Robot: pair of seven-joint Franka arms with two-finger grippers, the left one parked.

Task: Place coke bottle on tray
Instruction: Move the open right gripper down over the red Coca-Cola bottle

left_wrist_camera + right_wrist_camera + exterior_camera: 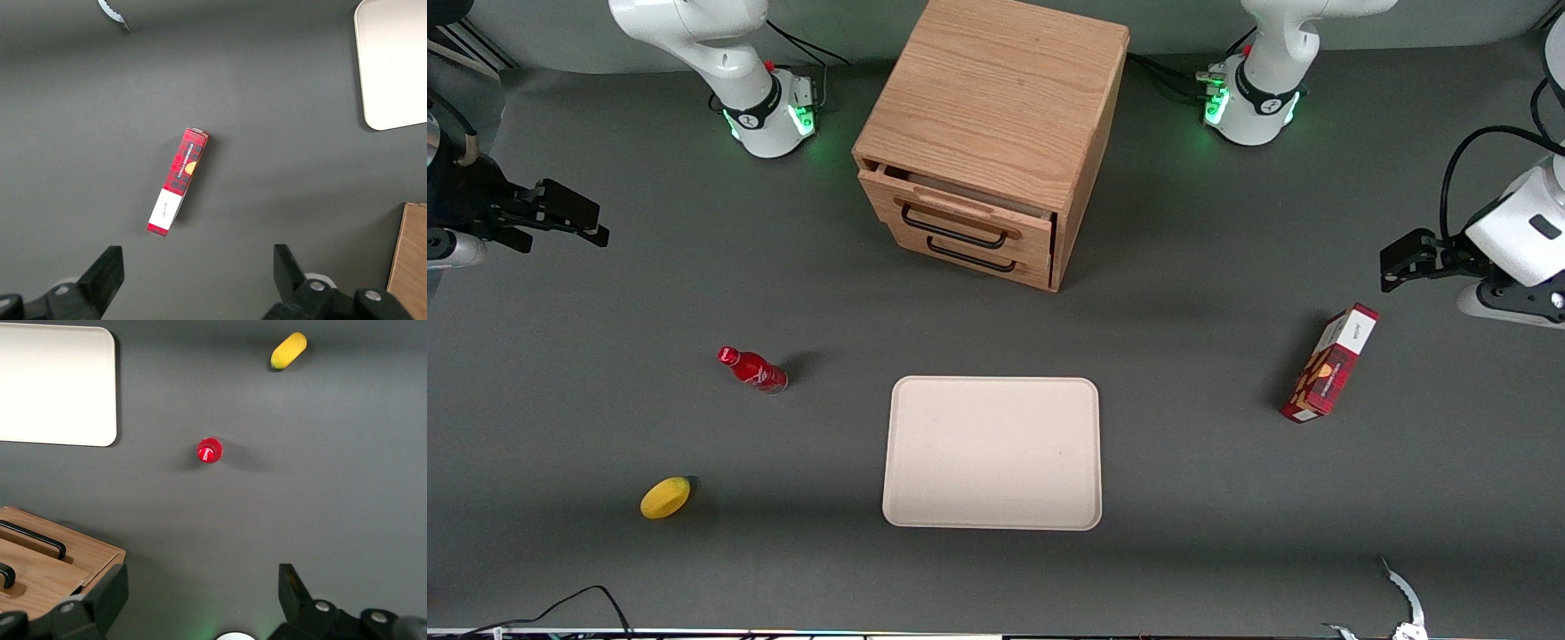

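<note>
The coke bottle (752, 370), small and red with a red cap, stands upright on the dark table, apart from the tray and toward the working arm's end. From the right wrist view the coke bottle (209, 450) shows as a red cap seen from above. The tray (992, 453) is a pale beige rectangle with nothing on it, and the tray (57, 383) also shows in the wrist view. My gripper (591, 222) hangs above the table at the working arm's end, farther from the front camera than the bottle. The gripper (200, 587) is open wide with nothing between its fingers.
A wooden drawer cabinet (996, 133) stands mid-table, farther from the front camera than the tray, its top drawer slightly open. A yellow fruit (665, 497) lies nearer the camera than the bottle. A red carton (1329, 363) lies toward the parked arm's end.
</note>
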